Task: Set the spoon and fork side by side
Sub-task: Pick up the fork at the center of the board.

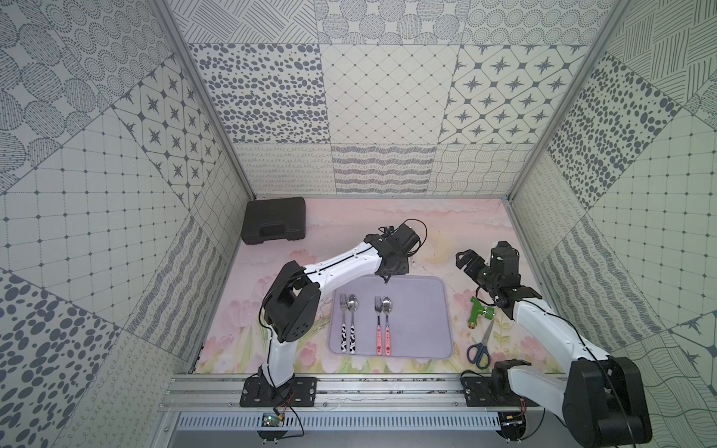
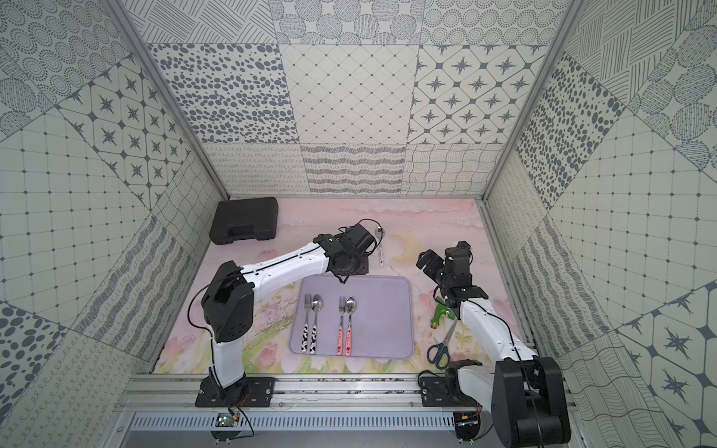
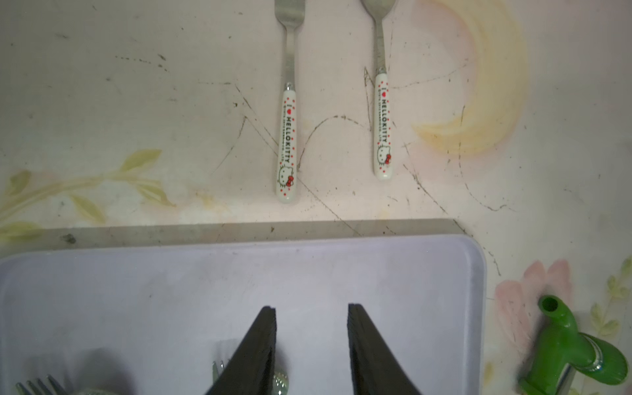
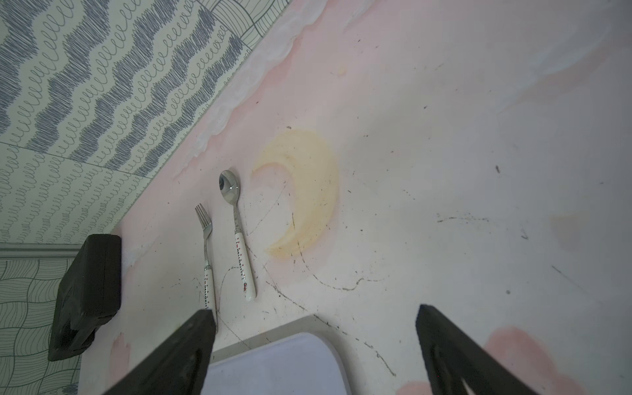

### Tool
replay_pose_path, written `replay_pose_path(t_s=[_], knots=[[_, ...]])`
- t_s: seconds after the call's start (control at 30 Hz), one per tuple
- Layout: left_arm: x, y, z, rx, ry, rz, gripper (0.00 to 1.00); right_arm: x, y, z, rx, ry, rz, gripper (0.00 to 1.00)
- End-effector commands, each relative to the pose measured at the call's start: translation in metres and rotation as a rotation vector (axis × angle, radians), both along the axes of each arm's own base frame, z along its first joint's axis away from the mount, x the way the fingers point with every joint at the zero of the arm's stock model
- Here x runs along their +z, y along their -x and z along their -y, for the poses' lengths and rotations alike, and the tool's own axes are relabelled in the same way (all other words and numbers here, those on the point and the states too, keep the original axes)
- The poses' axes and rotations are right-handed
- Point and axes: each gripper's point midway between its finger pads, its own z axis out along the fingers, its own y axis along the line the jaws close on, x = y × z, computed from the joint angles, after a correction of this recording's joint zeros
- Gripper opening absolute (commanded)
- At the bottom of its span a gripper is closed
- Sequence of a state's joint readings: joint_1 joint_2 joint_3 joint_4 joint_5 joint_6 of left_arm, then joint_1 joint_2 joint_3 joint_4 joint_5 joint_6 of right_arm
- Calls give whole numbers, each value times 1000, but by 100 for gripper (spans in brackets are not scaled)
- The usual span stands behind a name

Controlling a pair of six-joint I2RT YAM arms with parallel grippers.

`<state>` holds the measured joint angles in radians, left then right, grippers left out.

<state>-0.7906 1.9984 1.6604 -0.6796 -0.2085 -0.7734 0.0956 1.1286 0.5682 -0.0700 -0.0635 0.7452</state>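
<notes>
1. Right, top views: a lavender tray (image 1: pixel 426 287) sits mid-counter (image 1: pixel 349 229).
   - It holds a cow-print fork (image 1: pixel 343 322) and cow-print spoon (image 1: pixel 352 318) close side by side.
   - A pink-handled fork (image 1: pixel 378 326) and pink-handled spoon (image 1: pixel 387 322) lie paired the same way, further right on the tray.
   - The left claw (image 1: pixel 386 277) points down at the tray's far edge.
   - The right claw (image 1: pixel 465 260) hovers off the tray's far right corner.
   - In a top view the white-handled spoon (image 2: pixel 380 250) lies on the counter beyond the tray, just past the left wrist. Its fork is hidden by the arm.
   - A black case (image 1: pixel 273 220) sits in the far left corner. A green tap (image 1: pixel 479 312) and scissors (image 1: pixel 481 345) lie right of the tray.
2. Left wrist: the left claw (image 3: pixel 312 307) is partly spread over the tray, with nothing between its fingers.
   - Past the rim, the white-handled fork (image 3: pixel 287 136) and the spoon lie parallel on the bare counter, handles toward the tray.
   - There is a clear gap between them, and the fork's handle end is nearer the tray.
3. Right wrist: the right claw (image 4: pixel 316 311) is spread wide and empty, above the tray corner.
   - The fork and spoon are near each other but not touching. The case is on the fork's side.
</notes>
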Motion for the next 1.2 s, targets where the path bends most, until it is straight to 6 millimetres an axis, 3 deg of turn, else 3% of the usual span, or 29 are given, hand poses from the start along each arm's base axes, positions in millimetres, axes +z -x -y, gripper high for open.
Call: replay_pose_path(t_s=[0.0,0.2,0.47,0.8,1.17], knots=[[-13,-26,5,-80,-1,-38,38,4,-8,-2,8,19,26,97],[-30,-58,2,-69,-16,-50,37,6,-7,-1,4,22,32,97],[-54,-80,-3,-67,-41,-84,35,5,-8,-3,7,16,32,97],[-78,-92,-8,-76,-102,-109,33,4,-8,-3,8,18,27,97],[-96,-91,-16,-80,-154,-135,26,3,-8,-3,9,17,22,97]])
